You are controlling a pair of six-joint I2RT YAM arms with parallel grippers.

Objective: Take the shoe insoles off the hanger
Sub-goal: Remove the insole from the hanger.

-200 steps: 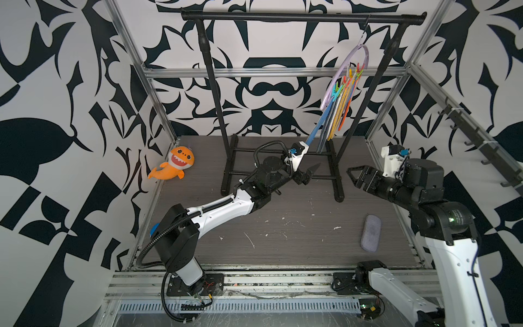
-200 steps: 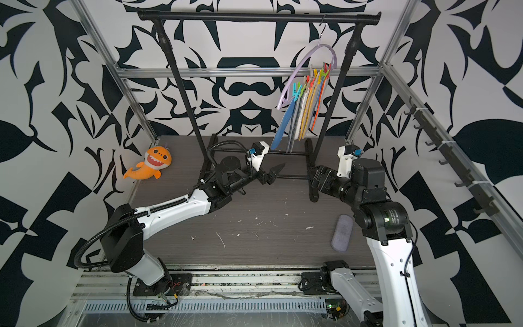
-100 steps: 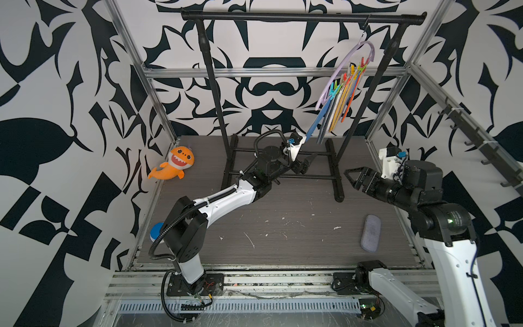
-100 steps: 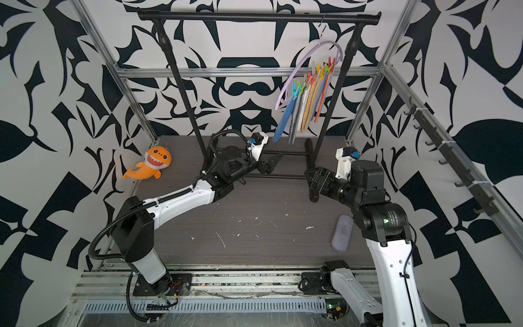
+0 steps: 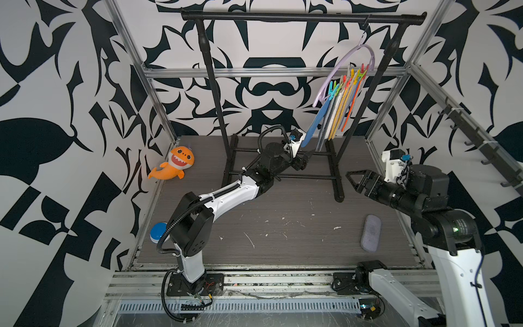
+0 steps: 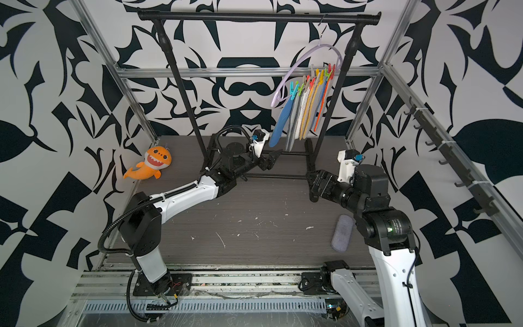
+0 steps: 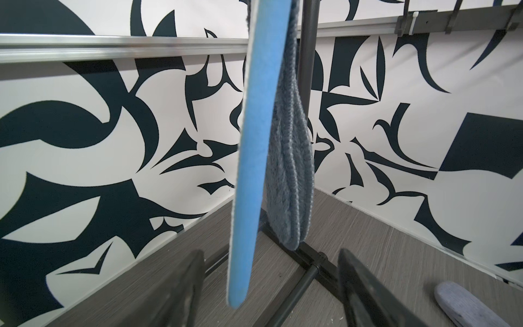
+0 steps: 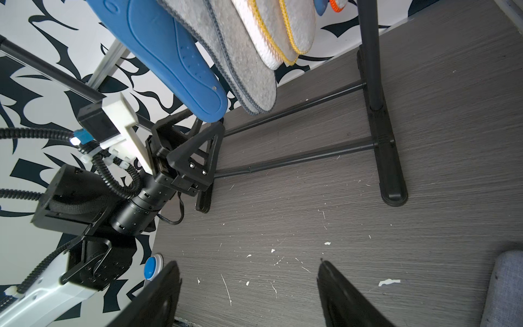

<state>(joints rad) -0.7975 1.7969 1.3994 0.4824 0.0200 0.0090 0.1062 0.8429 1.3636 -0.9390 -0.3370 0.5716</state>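
Observation:
The pale lilac hanger (image 5: 348, 61) (image 6: 305, 61) hangs by its hook from the right end of the rail. Several shoe insoles (image 5: 338, 110) (image 6: 304, 113) are pegged to it in a tight bunch. The nearest is blue (image 7: 254, 141) (image 8: 169, 56), with fuzzy grey-blue ones (image 7: 291, 170) behind it. My left gripper (image 5: 307, 157) (image 6: 276, 155) (image 7: 271, 254) (image 8: 209, 136) is open under the bunch. The blue insole's lower tip hangs between its fingers, without visible contact. My right gripper (image 5: 352, 178) (image 6: 311, 181) (image 8: 249, 269) is open and empty, low at the right.
The black clothes rail (image 5: 302, 17) has floor bars and feet (image 5: 338, 195) just under my left gripper. A lilac-grey pad (image 5: 370, 232) lies at the front right, an orange plush shark (image 5: 177, 165) by the left wall, and a blue round button (image 5: 158, 232) beside the left arm's base.
My left arm has reached farther back, bringing its gripper under the blue insole's tip, and its jaws have narrowed a little. The hanger and insoles have swung slightly. The right arm has barely moved.

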